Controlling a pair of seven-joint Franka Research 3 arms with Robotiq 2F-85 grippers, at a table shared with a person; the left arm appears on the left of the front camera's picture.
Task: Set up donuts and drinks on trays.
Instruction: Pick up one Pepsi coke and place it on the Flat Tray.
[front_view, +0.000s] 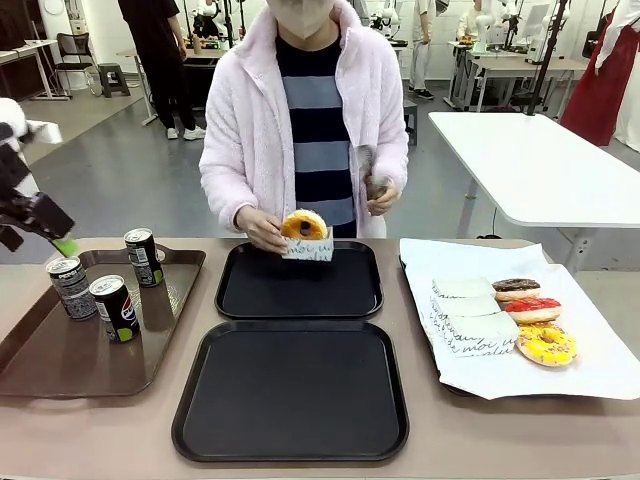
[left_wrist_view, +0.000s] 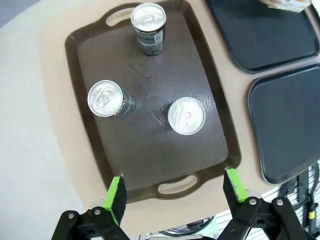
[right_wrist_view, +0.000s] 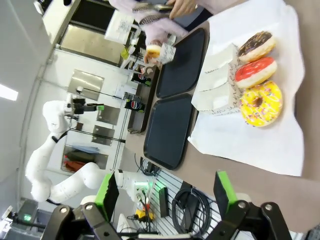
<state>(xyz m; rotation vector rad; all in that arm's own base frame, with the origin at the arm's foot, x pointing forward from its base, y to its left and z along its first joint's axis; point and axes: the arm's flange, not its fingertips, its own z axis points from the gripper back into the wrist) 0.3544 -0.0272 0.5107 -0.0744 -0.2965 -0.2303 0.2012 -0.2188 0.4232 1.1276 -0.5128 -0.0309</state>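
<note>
The robot's left hand (left_wrist_view: 175, 189) hangs over the near end of the brown tray (left_wrist_view: 150, 150). Its two fingers are wide apart with nothing between them. Three soda cans (left_wrist_view: 186, 115) stand upright on that brown tray, apart from each other. The robot's right hand (right_wrist_view: 165, 195) has its fingers wide apart too and holds nothing. It looks from the side at the white paper (right_wrist_view: 260, 135), where three donuts lie in a row, next to white sleeves: a chocolate donut (right_wrist_view: 256, 46), a red donut (right_wrist_view: 255, 71) and a yellow donut (right_wrist_view: 261, 103). In the middle of the tabletop (front_view: 480, 440) lie the near black tray (front_view: 290, 390) and, just behind it, the far black tray (front_view: 300, 285). A person stands at the far side. The person's hand (front_view: 262, 228) holds an orange donut (front_view: 303, 224) in a white paper sleeve just above the far edge of the far black tray.
</note>
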